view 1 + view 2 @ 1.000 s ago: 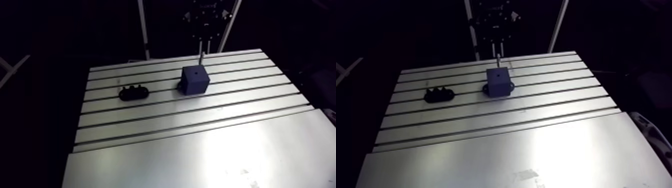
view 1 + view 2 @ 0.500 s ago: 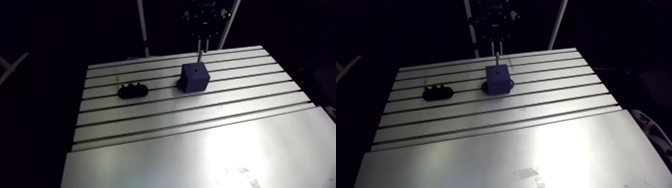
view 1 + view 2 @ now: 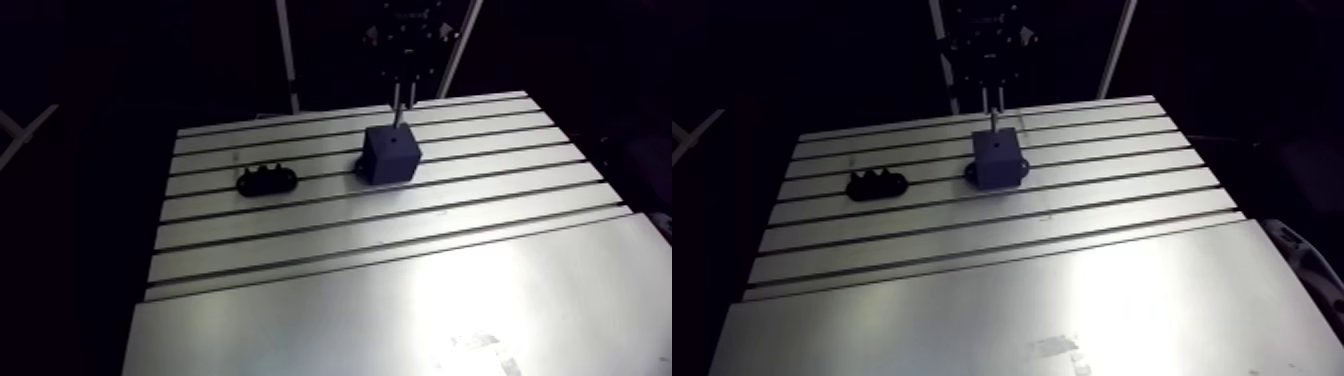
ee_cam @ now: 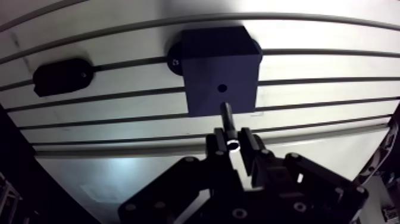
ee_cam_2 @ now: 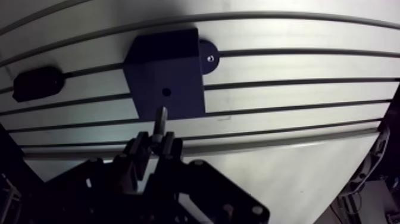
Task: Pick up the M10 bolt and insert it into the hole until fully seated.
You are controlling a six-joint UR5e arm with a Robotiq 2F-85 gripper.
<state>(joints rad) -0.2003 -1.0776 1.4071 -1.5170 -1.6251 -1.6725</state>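
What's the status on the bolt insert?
Gripper shut on bolt. Bolt tip over the blue block, hole not yet entered. Black holder sits well aside, nothing blocking.

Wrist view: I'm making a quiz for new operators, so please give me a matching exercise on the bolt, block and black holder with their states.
1 bolt
2 block
3 black holder

A lies on the table, apart from the block
B clamped in the gripper
C stands on the table, top hole unfilled

Pairs: 1-B, 2-C, 3-A
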